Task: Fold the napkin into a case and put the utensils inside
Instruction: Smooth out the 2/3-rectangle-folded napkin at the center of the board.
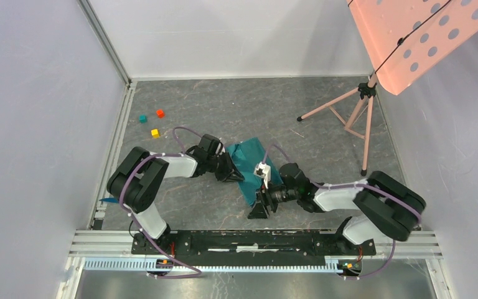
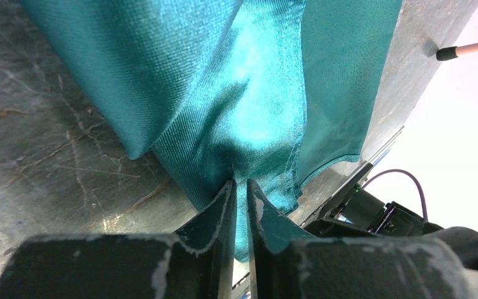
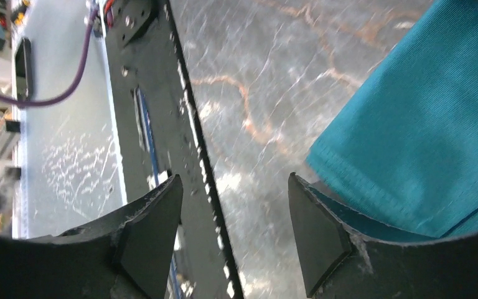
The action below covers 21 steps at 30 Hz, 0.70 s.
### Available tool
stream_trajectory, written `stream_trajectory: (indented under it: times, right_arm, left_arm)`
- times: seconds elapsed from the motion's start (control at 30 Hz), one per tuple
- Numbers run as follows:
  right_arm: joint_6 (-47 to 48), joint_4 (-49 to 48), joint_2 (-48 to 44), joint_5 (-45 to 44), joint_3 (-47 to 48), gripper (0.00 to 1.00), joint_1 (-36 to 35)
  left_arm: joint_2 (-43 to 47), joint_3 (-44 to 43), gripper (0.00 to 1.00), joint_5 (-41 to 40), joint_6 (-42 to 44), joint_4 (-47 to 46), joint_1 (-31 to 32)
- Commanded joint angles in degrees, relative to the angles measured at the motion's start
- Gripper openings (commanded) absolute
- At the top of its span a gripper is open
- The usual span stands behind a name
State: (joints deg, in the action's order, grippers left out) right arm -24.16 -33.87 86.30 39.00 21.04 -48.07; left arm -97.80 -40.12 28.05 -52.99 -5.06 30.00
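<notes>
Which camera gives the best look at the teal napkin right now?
The left wrist view: the napkin fills it, folds and weave clear, under the left tool. The top view shows a small patch partly hidden by both arms; the right wrist view, only one corner beside the open right tool.

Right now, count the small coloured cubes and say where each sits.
3, all on the table, far left: teal cube, red cube just right of it, yellow cube closer to the near edge. Others could hide under the napkin.
</notes>
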Motion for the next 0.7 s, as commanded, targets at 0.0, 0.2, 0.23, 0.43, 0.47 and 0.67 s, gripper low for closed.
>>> stream_trajectory:
  times: [0.0, 0.2, 0.23, 0.43, 0.47, 0.67]
  right_arm:
    - [3.2, 13.4, -8.7, -0.1, 0.8, 0.7, -0.7]
    - [10.8, 29.5, -11.2, -8.7, 10.4, 0.74, 6.8]
    - [11.3, 31.6, -10.0, -10.8, 12.3, 0.73, 7.7]
    - [8.5, 31.1, -3.0, -11.2, 18.0, 0.6, 9.5]
    - [7.6, 30.4, -1.8, -10.9, 18.5, 0.57, 9.5]
    - [6.2, 27.4, 0.8, -10.2, 18.0, 0.54, 9.5]
  left_arm:
    - [-0.4, -1.9, 0.2, -3.4, 5.5, 4.7, -0.6]
    - [7.0, -7.4, 0.34, 0.6, 7.3, 11.0, -0.5]
    - [8.7, -9.0, 0.39, 0.4, 8.1, 13.1, -0.6]
    - [12.0, -15.4, 0.42, -3.0, 10.6, 21.2, -6.1]
    - [11.3, -16.3, 0.4, -2.8, 10.7, 21.4, -7.7]
    - [2.1, -21.1, 0.29, 1.1, 10.2, 18.1, -10.5]
